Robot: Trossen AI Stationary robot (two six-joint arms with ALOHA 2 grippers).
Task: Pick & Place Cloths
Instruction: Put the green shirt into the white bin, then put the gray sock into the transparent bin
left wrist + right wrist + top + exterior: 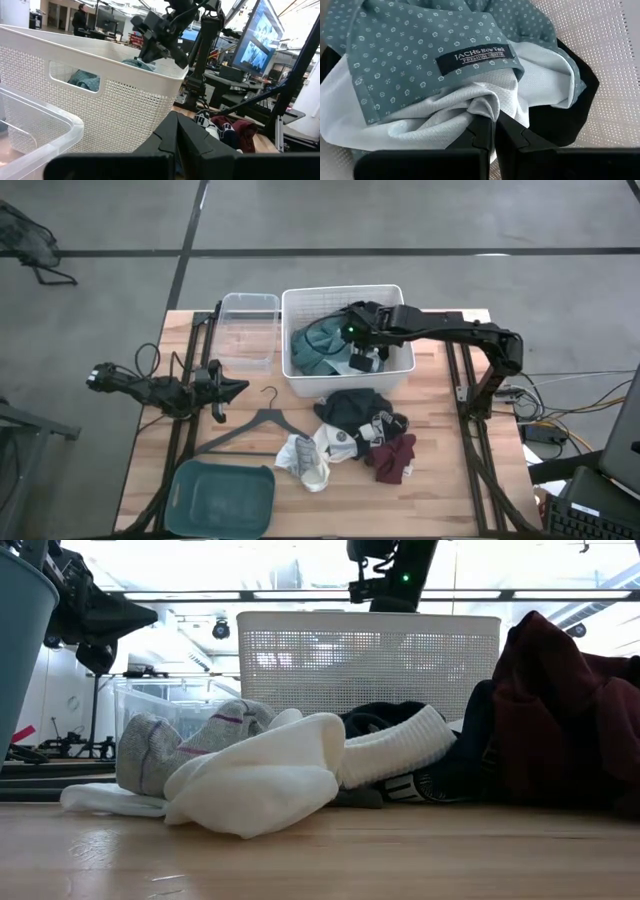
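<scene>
White and grey knitted socks (240,765) lie nearest the lens, in front of the white perforated plastic basket (300,380), with a black printed garment (352,408) and a small maroon cloth (393,456) beside them. Inside the basket, the right gripper (493,122) pinches shut on the pale lining of the large teal-green dotted shirt (420,55). Left of the basket, the left gripper (232,388) rests closed and empty.

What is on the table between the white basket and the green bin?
Seen from above, a black hanger and a white-grey cloth lie between the white basket and the green bin.
</scene>
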